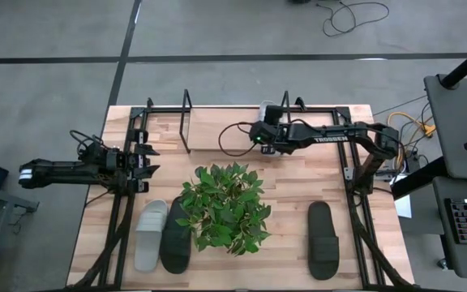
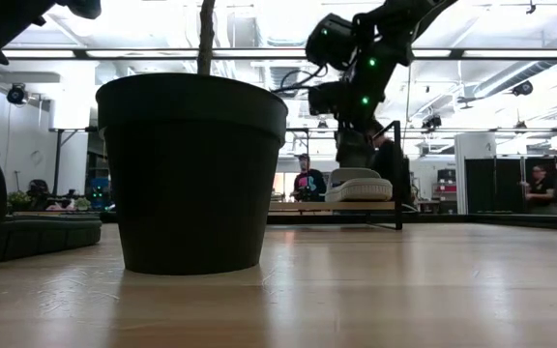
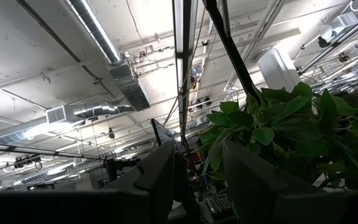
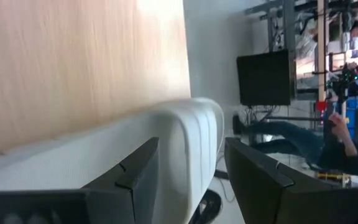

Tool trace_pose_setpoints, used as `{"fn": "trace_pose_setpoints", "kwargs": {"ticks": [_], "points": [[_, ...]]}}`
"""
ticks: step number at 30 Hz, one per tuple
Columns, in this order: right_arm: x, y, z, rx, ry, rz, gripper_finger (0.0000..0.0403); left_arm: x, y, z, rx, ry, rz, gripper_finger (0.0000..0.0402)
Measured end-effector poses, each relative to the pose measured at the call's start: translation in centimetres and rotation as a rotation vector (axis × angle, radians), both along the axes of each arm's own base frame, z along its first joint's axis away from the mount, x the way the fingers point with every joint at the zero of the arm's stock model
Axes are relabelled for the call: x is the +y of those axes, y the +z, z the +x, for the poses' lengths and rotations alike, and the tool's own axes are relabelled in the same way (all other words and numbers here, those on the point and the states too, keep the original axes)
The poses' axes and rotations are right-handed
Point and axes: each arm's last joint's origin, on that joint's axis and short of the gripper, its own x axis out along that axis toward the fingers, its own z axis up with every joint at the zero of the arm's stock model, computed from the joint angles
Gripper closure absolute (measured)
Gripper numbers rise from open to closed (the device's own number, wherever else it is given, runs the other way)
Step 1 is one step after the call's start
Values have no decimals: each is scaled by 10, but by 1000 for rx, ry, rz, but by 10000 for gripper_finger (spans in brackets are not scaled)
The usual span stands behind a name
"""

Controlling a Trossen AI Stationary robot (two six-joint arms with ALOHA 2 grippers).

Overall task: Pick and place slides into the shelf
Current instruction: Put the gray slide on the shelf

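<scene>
A light grey slide (image 2: 359, 184) rests level on the board of the black rod shelf at the table's far edge, with my right gripper (image 4: 191, 149) part open at it. A second light grey slide (image 1: 150, 235) and a black slide (image 1: 177, 242) lie side by side on the table at the near left. Another black slide (image 1: 323, 241) lies at the near right. My left gripper (image 3: 197, 180) waits open at the table's left edge, pointing up, with nothing between its fingers. My right gripper has its two fingers apart at the light grey slide's edge, at a rounded ribbed part (image 4: 197, 140). The fingers slant down from the table's right side. The slide sits level, sole down, on the shelf's board.
A leafy plant (image 1: 225, 207) in a black pot (image 2: 191, 174) stands mid-table between the lying slides. The shelf's upright loop end (image 2: 397, 174) rises right beside the slide on the board. Black arm frames run along both table sides. People show in the room behind.
</scene>
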Motion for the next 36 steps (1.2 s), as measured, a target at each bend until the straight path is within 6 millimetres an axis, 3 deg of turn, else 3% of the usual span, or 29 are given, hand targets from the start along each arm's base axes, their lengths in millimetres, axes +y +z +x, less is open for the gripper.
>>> {"fn": "trace_pose_setpoints", "kwargs": {"ticks": [11,21,28,32,36], "points": [[2,33,12,-131,30,17,252,0,0,0,1,0,0,278],[2,82,14,-207,73,-53,279,0,0,0,0,0,0,278],[3,124,-5,-145,16,-258,281,0,0,0,3,-1,0,278],[6,153,-26,-141,-38,-356,281,0,-1,0,6,0,-1,278],[16,185,-56,-248,-66,-388,286,0,0,0,6,0,-1,278]]}}
